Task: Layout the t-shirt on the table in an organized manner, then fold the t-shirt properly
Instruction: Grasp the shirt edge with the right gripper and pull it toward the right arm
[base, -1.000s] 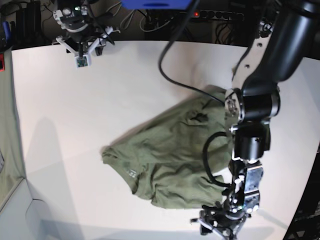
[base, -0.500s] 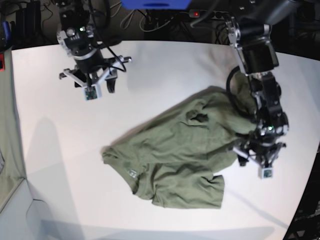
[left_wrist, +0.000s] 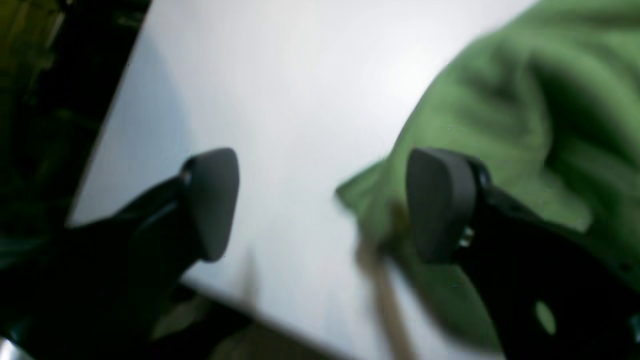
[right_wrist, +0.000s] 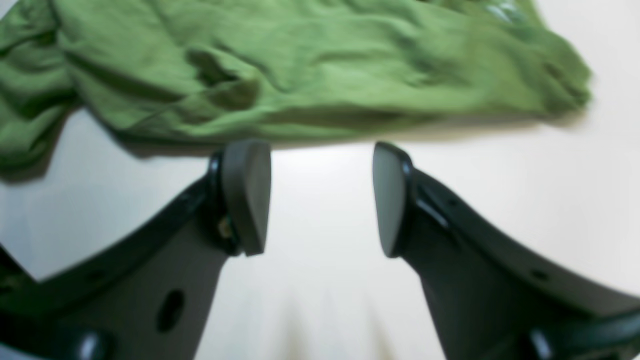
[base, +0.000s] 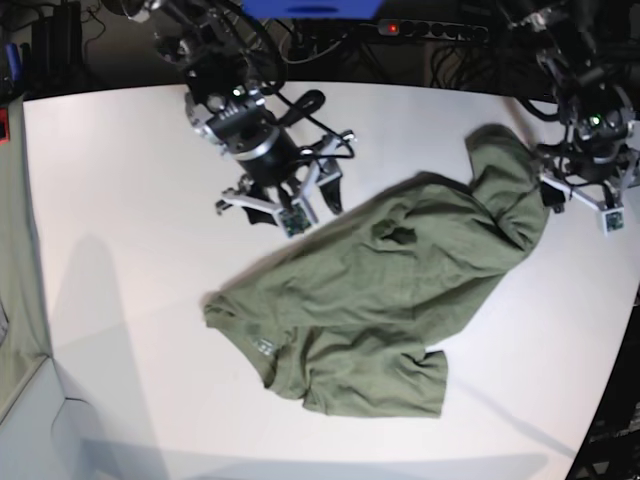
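left gripper (left_wrist: 320, 205): jaws parted, nothing clamped | right gripper (right_wrist: 320, 197): jaws parted, nothing clamped | both wrists were angled downward

The plain olive-green cotton t-shirt (base: 370, 300) carries no print or pattern on its outside; a small pale label shows inside its ribbed collar. Under the closer wrist cameras the same cloth reads as a brighter, grassier green. The smooth matte white bench (base: 130, 250) is uniform, with soft grey shadows near its lower edge. The left gripper (left_wrist: 320, 205) has black arms and dark grey matte pads, and the right gripper (right_wrist: 320, 197) is coloured alike. A dull green cloth strip (base: 15, 250) lines the frame's side.
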